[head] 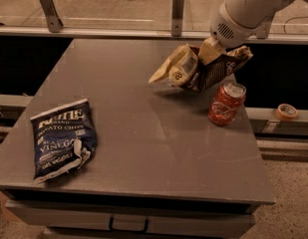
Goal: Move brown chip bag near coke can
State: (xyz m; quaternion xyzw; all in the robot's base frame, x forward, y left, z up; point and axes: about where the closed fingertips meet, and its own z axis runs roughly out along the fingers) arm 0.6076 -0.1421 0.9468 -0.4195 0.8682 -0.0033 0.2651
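Looks like a robot lab: plain gray counter [143,133], speckled floor [293,198], tape roll [286,111] at right, the end effector [211,50] releasing a brown chip bag [193,69] far right.

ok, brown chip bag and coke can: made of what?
The brown chip bag looks like thin glossy plastic film: crinkled, glinting. The coke can looks painted metal, probably aluminium, bare silver top. The gripper is letting go of the bag's top, near the can.

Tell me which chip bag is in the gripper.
The brown chip bag, being released by the gripper just behind the coke can. The dark blue chip bag lies flat at the near left, untouched.
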